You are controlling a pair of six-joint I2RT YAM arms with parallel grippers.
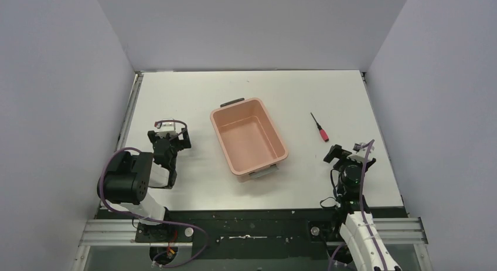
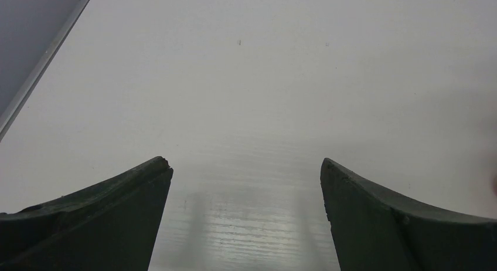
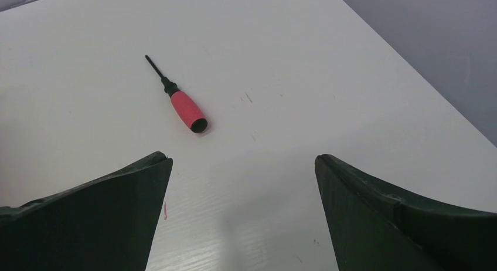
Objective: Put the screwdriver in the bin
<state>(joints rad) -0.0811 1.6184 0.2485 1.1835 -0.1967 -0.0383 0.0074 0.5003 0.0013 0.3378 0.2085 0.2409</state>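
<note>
Wrist views: your right gripper (image 3: 243, 159) and left gripper (image 2: 246, 162) both have jaws spread, empty. The screwdriver (image 3: 179, 100) lies ahead, right of the bin (image 1: 249, 139); clip it off-centre and it may roll away.

Smooth plastic bin (image 1: 249, 139); matt-handled screwdriver (image 3: 181, 104); faintly glossy table (image 3: 281, 77).
</note>
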